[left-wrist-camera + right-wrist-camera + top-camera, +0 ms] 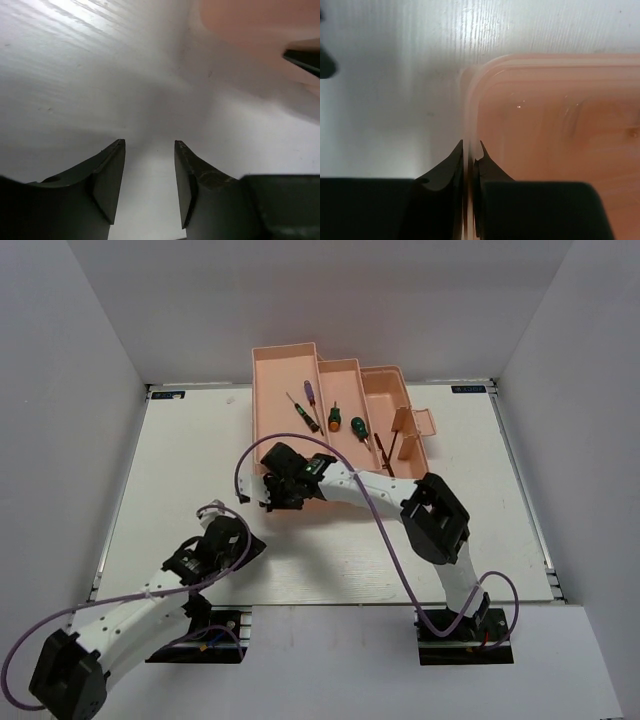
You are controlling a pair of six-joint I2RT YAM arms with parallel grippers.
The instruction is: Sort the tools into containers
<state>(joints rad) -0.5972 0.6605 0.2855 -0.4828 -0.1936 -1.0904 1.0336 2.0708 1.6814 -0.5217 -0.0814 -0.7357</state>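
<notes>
The right gripper (471, 146) has its two fingers pinched together on the thin rim of the peach toolbox (547, 61), clamped on the wall just by a rounded corner. The box floor spreads out to the right of the fingers and the white table (390, 75) lies to their left. Seen from above, this gripper sits at the near left corner of the box, its arm reaching in from the right. Beyond the fingers, in the tray whose wall they hold, lie a purple-handled screwdriver (308, 392) and a thin green-handled screwdriver (303, 416), close together but not touching. Further off to the right is an orange-tipped green screwdriver (334, 420), then a stubby green screwdriver (358, 427) just beside it, though which compartment the stubby one lies in I cannot tell. Past those, thin dark tools (384, 452) lean near the lid handle (412, 428). The left gripper (150, 146) has its fingers (107, 175) standing apart with nothing between them, only bare table beneath. It is on the near side and to the left of the right gripper, apart from the box, which shows only as a blurred peach shape ahead and to its right
</notes>
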